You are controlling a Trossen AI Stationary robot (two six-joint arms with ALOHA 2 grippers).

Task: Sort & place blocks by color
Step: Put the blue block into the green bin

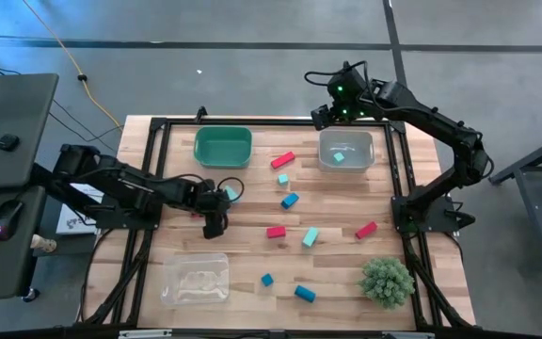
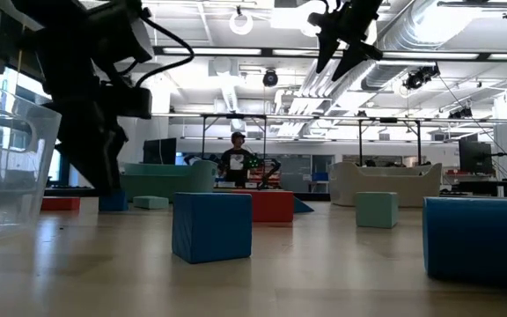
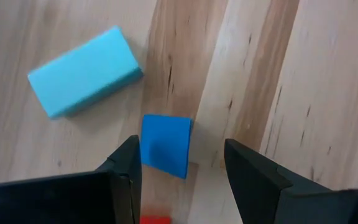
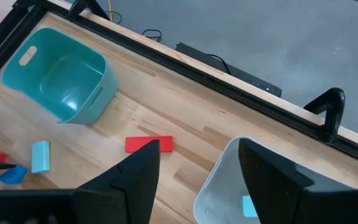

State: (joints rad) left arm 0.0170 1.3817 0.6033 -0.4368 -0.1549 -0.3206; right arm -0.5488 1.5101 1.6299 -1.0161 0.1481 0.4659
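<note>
The left gripper (image 3: pixel 182 171) is hanging spread over a blue block (image 3: pixel 165 145) near the table's left edge, straddling it, likely for a pick. The right gripper (image 4: pixel 197 168), empty and spread, is hovering above the clear bin (image 1: pixel 346 151) at the far edge, where a teal block (image 1: pixel 339 158) is lying.

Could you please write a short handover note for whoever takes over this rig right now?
Left gripper: open, low over a blue block, a light teal bar beside it.
Right gripper: open, empty, above the clear bin.
Done: one teal block in that bin.
Left: green bin and near clear bin look empty; red, blue and teal blocks lie scattered on the table.
</note>
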